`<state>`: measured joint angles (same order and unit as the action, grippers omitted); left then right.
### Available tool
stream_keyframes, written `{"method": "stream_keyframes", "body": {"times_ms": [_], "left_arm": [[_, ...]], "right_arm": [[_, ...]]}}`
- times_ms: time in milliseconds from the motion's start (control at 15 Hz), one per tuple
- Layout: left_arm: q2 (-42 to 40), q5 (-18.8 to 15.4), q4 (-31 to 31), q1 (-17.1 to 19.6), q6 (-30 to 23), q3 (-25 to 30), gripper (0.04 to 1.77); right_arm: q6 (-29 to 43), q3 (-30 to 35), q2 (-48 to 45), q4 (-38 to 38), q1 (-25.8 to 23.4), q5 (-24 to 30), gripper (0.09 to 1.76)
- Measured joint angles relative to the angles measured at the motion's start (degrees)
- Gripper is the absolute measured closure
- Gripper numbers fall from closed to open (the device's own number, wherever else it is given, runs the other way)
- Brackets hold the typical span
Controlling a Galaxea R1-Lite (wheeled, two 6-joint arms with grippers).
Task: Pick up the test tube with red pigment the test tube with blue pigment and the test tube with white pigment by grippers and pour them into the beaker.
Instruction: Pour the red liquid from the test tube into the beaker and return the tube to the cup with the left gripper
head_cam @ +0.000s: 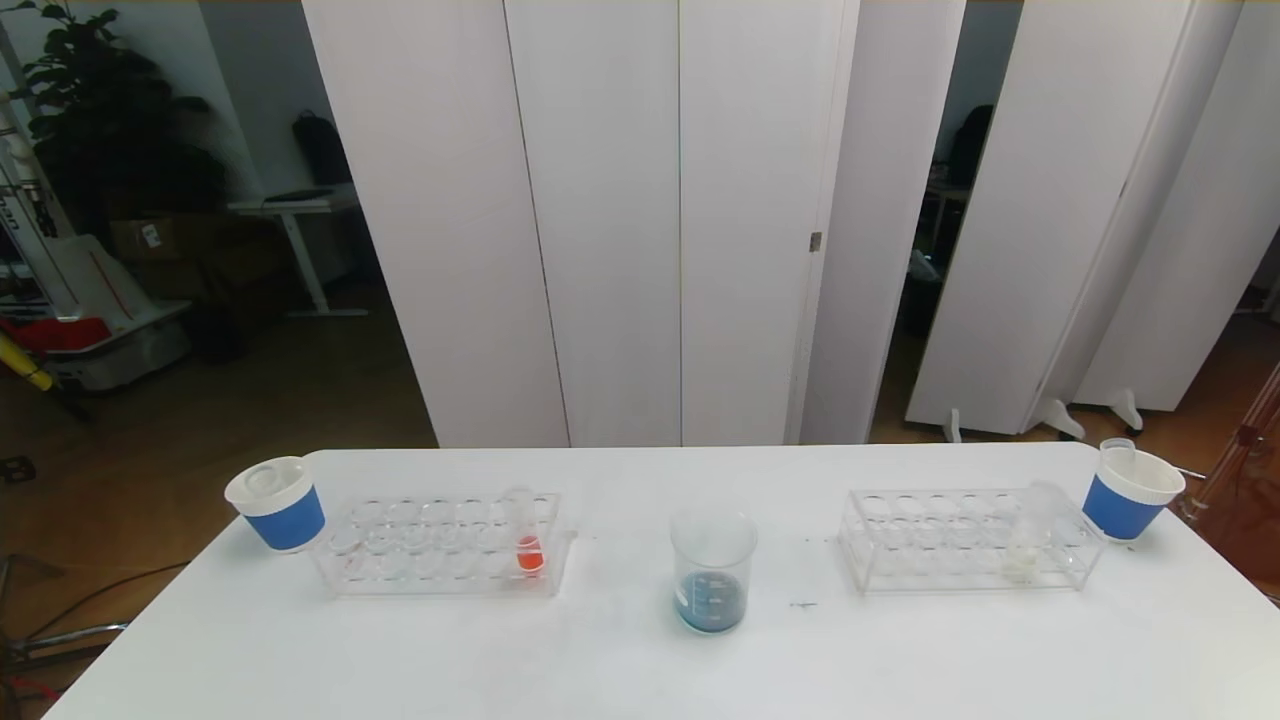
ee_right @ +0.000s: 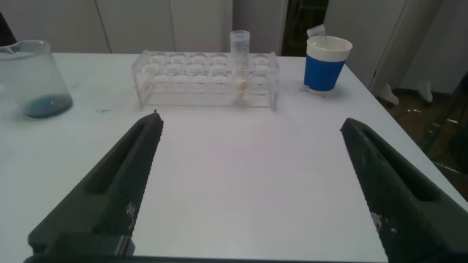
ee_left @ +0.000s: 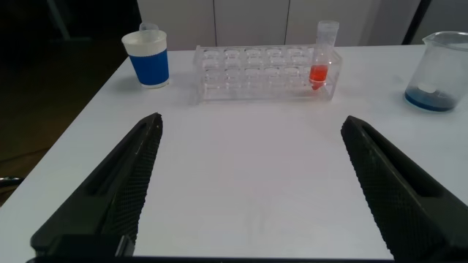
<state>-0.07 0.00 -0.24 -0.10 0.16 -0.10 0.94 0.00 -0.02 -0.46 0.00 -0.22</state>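
- Looking down from the head camera, I see the beaker (head_cam: 712, 570) upright near the middle of the white table (head_cam: 640, 660), with a shallow pool of blue liquid in its bottom.
- On my left, a clear rack (head_cam: 445, 545) holds one upright tube with red pigment (head_cam: 528, 545) in a slot at the end nearest the beaker; its other slots look empty.
- Just beyond that rack's outer end stands a blue-sleeved paper cup (head_cam: 280, 503); the left wrist view shows a clear tube poking out of its top, and I can't tell whether any blue pigment is left in it.
- On my right, a second clear rack (head_cam: 970, 540) holds the test tube with white pigment (head_cam: 1028, 540), upright towards the end away from the beaker, with a faint cream layer at its bottom.
- Another blue-sleeved cup (head_cam: 1130, 490) stands beside that rack's outer end, a clear tube leaning against its rim.
- My left gripper (ee_left: 248, 190) hangs over bare table short of the left rack, fingers spread wide and holding nothing.
- My right gripper (ee_right: 248, 190) sits likewise before the right rack, spread wide, nothing between its fingers.
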Motion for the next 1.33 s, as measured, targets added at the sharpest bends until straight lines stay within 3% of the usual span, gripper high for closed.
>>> {"method": "stream_keyframes", "body": {"times_ms": [1067, 1333], "left_arm": [[0.0, 0.11, 0.24, 0.0, 0.39, -0.21, 0.07], [0.0, 0.18, 6.46, 0.0, -0.16, -6.7, 0.07]], "right_arm": [[0.02, 0.0, 0.0, 0.0, 0.0, 0.01, 0.1], [0.02, 0.0, 0.0, 0.0, 0.0, 0.0, 0.1]]}}
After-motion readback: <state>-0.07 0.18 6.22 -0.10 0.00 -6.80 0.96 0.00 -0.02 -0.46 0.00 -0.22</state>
